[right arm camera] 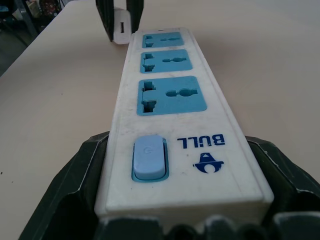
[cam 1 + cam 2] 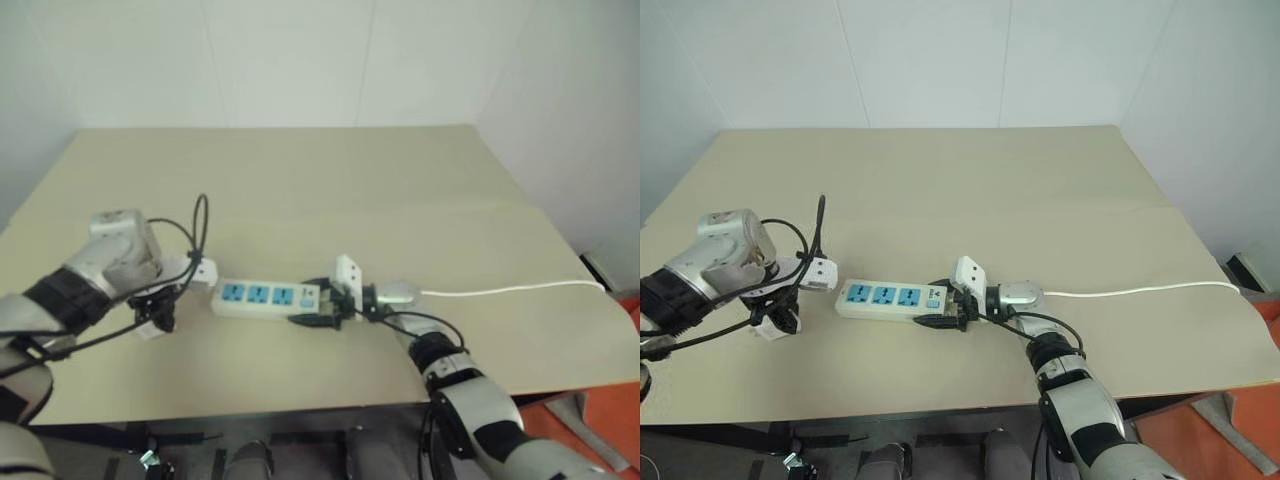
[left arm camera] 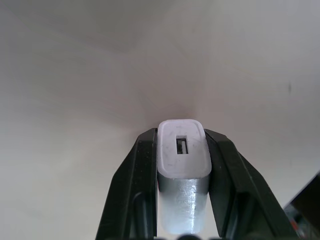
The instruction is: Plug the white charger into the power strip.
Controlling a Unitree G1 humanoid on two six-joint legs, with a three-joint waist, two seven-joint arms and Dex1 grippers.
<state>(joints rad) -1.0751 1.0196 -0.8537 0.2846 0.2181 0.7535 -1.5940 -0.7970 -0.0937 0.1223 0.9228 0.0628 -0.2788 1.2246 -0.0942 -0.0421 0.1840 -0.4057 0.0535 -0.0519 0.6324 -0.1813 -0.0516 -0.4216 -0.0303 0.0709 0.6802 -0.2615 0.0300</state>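
The power strip (image 2: 265, 297) lies across the middle of the beige table (image 2: 330, 190), its three blue socket faces up. My right gripper (image 2: 322, 306) is shut on the strip's switch end, one black finger (image 1: 75, 175) on each long side. The strip's thin white cord (image 2: 510, 290) runs off to the right. Just left of the strip's far end, my left gripper (image 2: 158, 316) points down, shut on the white charger (image 3: 182, 165). The charger (image 2: 149, 329) hangs close over the tabletop, its slotted end toward the wrist camera.
Black cables (image 2: 200, 225) loop around my left wrist. The table's front edge (image 2: 300, 412) runs close below both arms, and its right edge drops to an orange floor area (image 2: 610, 420). White walls stand behind the table.
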